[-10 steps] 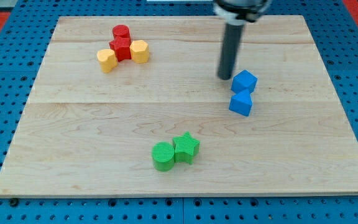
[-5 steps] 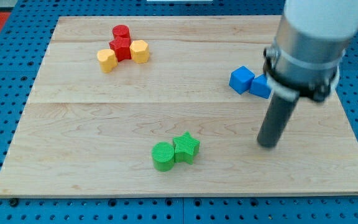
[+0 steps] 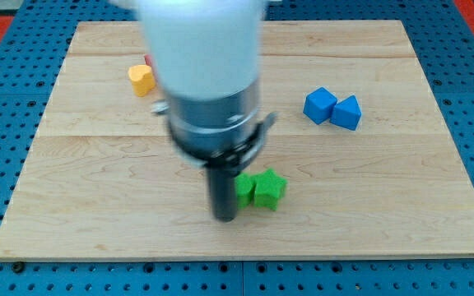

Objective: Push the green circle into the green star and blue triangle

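Camera view puts our tip (image 3: pixel 225 218) at the green circle's (image 3: pixel 243 190) left side, apparently touching. That circle touches the green star (image 3: pixel 269 188) on its right. We carry no claw. The blue triangle (image 3: pixel 348 113) sits well apart, beside 1 blue cube (image 3: pixel 320 105).

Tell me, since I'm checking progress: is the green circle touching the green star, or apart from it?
Touching. The green circle, partly hidden behind my tip, sits flush against the green star with no visible gap.
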Robot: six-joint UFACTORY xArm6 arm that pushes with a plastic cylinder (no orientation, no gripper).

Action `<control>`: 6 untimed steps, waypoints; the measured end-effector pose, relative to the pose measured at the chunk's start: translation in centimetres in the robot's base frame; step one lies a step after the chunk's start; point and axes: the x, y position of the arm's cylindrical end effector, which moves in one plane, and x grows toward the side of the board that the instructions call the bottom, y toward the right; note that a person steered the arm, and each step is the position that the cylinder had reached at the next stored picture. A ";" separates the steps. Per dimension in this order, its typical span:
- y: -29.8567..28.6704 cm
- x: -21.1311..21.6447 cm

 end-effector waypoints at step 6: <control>13.8 0.3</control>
